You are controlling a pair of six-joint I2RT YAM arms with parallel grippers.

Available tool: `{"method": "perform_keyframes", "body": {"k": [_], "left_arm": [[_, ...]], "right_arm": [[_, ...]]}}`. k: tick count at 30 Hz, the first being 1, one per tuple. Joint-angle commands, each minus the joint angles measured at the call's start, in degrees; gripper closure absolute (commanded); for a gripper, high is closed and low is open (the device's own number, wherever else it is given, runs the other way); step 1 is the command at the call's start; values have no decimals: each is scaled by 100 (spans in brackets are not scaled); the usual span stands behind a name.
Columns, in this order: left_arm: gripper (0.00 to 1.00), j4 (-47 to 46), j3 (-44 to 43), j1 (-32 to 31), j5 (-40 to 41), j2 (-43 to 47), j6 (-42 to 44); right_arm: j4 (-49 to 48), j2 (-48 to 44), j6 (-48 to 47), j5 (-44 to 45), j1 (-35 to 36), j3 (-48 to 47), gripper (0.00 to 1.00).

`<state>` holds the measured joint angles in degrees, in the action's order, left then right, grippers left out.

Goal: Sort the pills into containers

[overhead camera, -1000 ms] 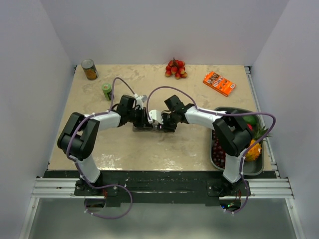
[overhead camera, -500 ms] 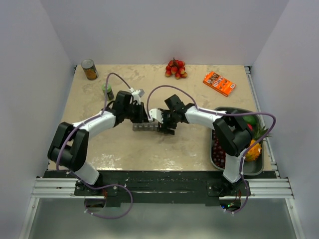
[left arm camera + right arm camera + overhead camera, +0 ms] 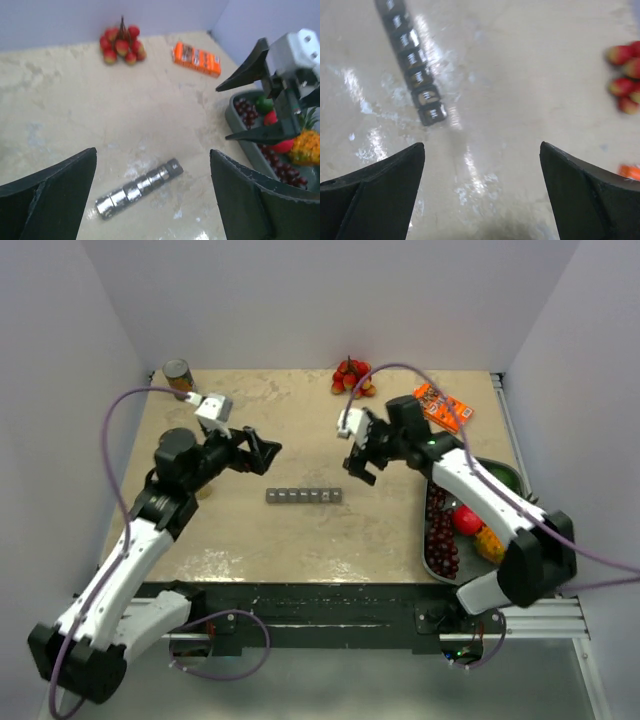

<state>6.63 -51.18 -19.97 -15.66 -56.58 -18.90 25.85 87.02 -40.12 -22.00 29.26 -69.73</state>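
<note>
The containers (image 3: pixel 304 496) are one grey strip of small square compartments lying flat in the middle of the table, also seen in the left wrist view (image 3: pixel 140 187) and the right wrist view (image 3: pixel 412 65). No pills can be made out in any view. My left gripper (image 3: pixel 258 452) hangs above and to the left of the strip, open and empty (image 3: pixel 152 150). My right gripper (image 3: pixel 360 458) hovers above and to the right of the strip's end, open with nothing between its fingers (image 3: pixel 482 144). Neither gripper touches the strip.
A tin can (image 3: pixel 179 377) stands at the back left. A cluster of red fruit (image 3: pixel 352 378) and an orange box (image 3: pixel 440 406) lie along the back. A grey tray (image 3: pixel 437 565) with grapes and other fruit sits at the right edge.
Both grippers were low at the strip, the left shut and the right about half open; they have opened wide and both arms have lifted up and apart. The strip stays where it lay.
</note>
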Motion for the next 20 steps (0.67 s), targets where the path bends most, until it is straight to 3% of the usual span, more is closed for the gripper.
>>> {"method": "perform_keyframes", "body": {"k": [1, 6, 9, 20], "left_arm": [[1, 4, 47, 45, 607, 1077, 404], [1, 680, -348, 54, 845, 1588, 536], [1, 988, -542, 54, 819, 1685, 571], [1, 1296, -604, 54, 775, 1949, 562]], "right_arm": [[-77, -1458, 1609, -131, -701, -322, 1], [-502, -2566, 3351, 1923, -825, -321, 1], [-133, -2752, 3923, 2356, -825, -725, 1], [43, -3121, 3968, 2227, -1133, -884, 1]]}}
